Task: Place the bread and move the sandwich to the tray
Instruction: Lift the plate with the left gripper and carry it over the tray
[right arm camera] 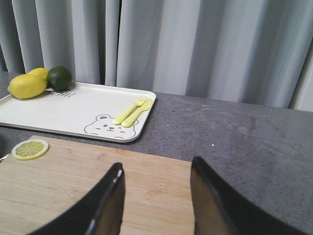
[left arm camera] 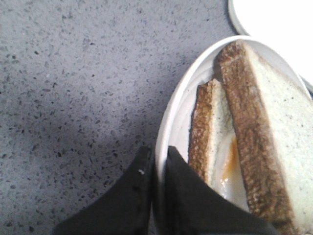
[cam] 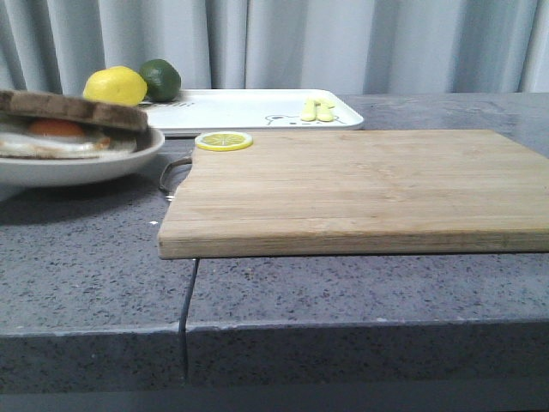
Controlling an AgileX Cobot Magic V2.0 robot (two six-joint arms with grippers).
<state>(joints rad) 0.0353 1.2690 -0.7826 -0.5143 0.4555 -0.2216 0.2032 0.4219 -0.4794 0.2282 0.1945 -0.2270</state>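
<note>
The sandwich [cam: 69,124] lies on a round white plate [cam: 86,167] at the table's left: a pale bread slice with dark crust [left arm camera: 279,127] on top, fried egg [left arm camera: 230,166] under it, and a lower slice [left arm camera: 208,127]. My left gripper [left arm camera: 157,154] is shut on the plate's rim [left arm camera: 168,122], one finger inside and one outside. The white tray [cam: 249,110] stands at the back; its corner also shows in the left wrist view [left arm camera: 274,19]. My right gripper [right arm camera: 156,171] is open and empty above the wooden cutting board [right arm camera: 73,181]. Neither gripper shows in the front view.
The cutting board [cam: 360,189] fills the table's middle and right, with a lemon slice [cam: 224,140] on its far left corner. On the tray [right arm camera: 73,110] are a lemon [cam: 115,86], an avocado [cam: 160,79] and yellow cutlery [cam: 317,109]. Grey curtains hang behind.
</note>
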